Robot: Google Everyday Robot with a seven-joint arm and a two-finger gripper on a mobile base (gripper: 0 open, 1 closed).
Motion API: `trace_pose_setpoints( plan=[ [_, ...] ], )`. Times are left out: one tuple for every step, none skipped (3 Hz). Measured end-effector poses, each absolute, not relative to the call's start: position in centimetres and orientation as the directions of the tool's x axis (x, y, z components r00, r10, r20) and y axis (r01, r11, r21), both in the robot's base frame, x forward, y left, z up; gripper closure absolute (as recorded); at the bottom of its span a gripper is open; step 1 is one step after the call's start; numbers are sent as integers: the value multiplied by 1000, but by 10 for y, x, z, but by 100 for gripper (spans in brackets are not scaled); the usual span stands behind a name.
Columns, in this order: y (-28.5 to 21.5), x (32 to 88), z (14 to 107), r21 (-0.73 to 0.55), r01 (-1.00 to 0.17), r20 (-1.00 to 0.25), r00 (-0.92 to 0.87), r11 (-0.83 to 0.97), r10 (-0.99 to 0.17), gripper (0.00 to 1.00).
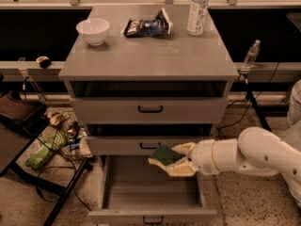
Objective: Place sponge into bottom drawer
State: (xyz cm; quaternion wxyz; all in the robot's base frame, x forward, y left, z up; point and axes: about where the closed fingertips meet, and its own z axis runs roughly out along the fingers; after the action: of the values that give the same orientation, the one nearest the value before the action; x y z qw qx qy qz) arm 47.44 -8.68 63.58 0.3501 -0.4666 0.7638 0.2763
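Note:
The sponge [163, 155], dark green on top, sits between the cream fingers of my gripper [170, 161], which is shut on it. The white arm comes in from the right. The gripper holds the sponge just above the open bottom drawer [150, 206], over its back right part and in front of the middle drawer's handle [148, 146]. The bottom drawer is pulled far out; its grey floor shows and nothing lies in it. Its black handle [152, 219] is at the bottom edge of the view.
On the cabinet top [150, 55] stand a white bowl [92, 30], a dark snack bag [147, 26] and a water bottle [197, 11]. The upper drawer [149, 109] is closed. A folding stand with clutter [47, 149] is on the floor at left. Another bottle [251, 54] stands behind right.

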Motion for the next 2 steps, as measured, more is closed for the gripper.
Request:
trace_pose_setpoints(
  plan=[
    [-91, 461, 579, 73, -914, -811, -287, 400, -509, 100],
    [-89, 471, 511, 17, -908, -826, -249, 418, -506, 100]
  ],
)
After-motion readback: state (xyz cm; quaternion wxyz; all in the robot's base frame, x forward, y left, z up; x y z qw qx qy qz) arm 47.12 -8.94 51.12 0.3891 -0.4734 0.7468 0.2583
